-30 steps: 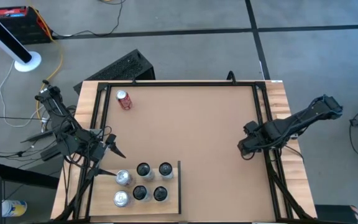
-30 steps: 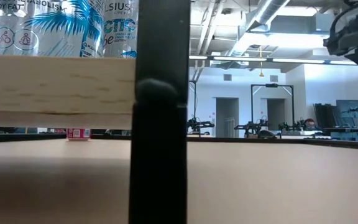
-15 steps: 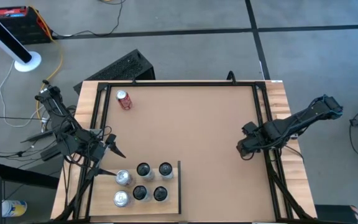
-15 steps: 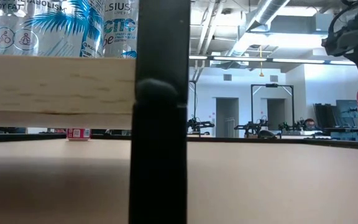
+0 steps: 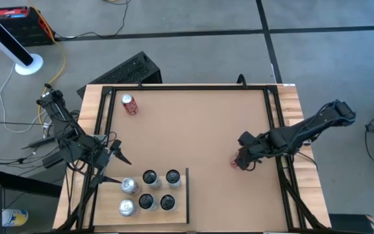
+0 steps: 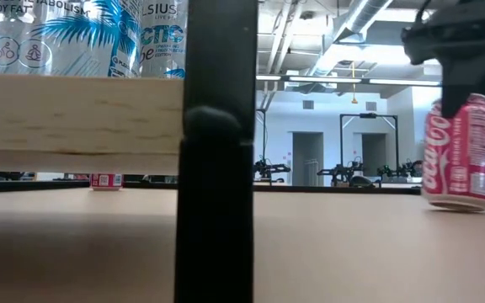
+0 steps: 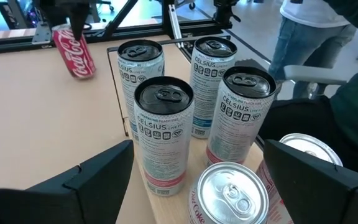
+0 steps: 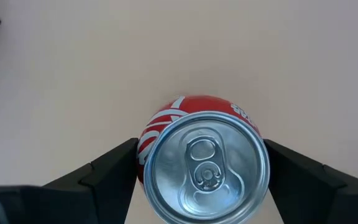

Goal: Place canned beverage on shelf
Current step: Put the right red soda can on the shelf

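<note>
The red Coca-Cola can (image 8: 205, 163), silver top up, is held tilted between the right gripper (image 8: 201, 180) fingers, jaws wide around it. The left gripper (image 7: 194, 177) hangs open over the shelf (image 5: 181, 195).

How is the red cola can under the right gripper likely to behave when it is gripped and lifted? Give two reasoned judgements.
The red cola can looks tilted, with the right gripper holding its top, so it could tip or roll if let go. Its pull tab looks unopened, so it is probably full and fairly heavy for its size. Its smooth rounded wall may slip between the flat fingers.
</note>
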You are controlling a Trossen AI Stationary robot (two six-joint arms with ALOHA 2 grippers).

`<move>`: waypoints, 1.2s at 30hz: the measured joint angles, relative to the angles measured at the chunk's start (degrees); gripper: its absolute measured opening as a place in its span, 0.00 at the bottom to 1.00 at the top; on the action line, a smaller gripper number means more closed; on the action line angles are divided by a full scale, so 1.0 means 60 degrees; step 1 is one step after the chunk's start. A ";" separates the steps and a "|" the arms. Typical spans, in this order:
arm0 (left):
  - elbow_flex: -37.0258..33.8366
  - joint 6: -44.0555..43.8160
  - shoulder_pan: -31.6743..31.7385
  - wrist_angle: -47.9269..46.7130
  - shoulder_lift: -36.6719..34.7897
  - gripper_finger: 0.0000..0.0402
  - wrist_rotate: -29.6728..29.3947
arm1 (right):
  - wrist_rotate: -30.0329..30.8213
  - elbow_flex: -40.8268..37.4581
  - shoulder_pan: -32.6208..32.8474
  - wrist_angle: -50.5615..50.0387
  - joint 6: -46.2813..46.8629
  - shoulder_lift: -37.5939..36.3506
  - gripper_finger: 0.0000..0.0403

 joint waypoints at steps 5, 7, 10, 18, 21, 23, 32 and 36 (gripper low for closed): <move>0.0000 0.0110 0.0000 0.0014 -0.0002 0.85 -0.0176 | 0.0316 0.0707 -0.0350 0.0087 -0.1175 0.0744 0.82; 0.0000 0.0114 0.0000 0.0018 0.0000 0.85 -0.0177 | 0.0333 0.1076 -0.0509 0.0186 -0.1629 0.1008 0.82; 0.0000 0.0122 0.0000 0.0025 0.0000 0.85 -0.0196 | 0.0344 0.1696 -0.0768 0.0185 -0.2402 0.1450 0.82; 0.0000 0.0508 0.0000 0.0170 -0.0007 0.85 -0.0722 | 0.0577 0.3977 -0.1420 0.0373 -0.4836 0.2674 0.81; 0.0000 0.0817 0.0023 0.0419 -0.0007 0.85 -0.0743 | 0.0552 0.4793 -0.1491 0.0405 -0.5731 0.3272 0.81; 0.0000 0.1051 0.0093 0.0624 -0.0007 0.85 -0.0739 | 0.0483 0.5294 -0.1535 0.0385 -0.6317 0.3656 0.81; 0.0000 0.2354 0.1508 0.1760 -0.0069 0.85 -0.0375 | 0.0246 0.7778 -0.2129 0.0321 -0.8815 0.5326 0.81; 0.0000 0.2726 0.2884 0.1879 -0.0066 0.85 0.0677 | 0.0203 0.8624 -0.2358 0.0167 -0.9462 0.5718 0.81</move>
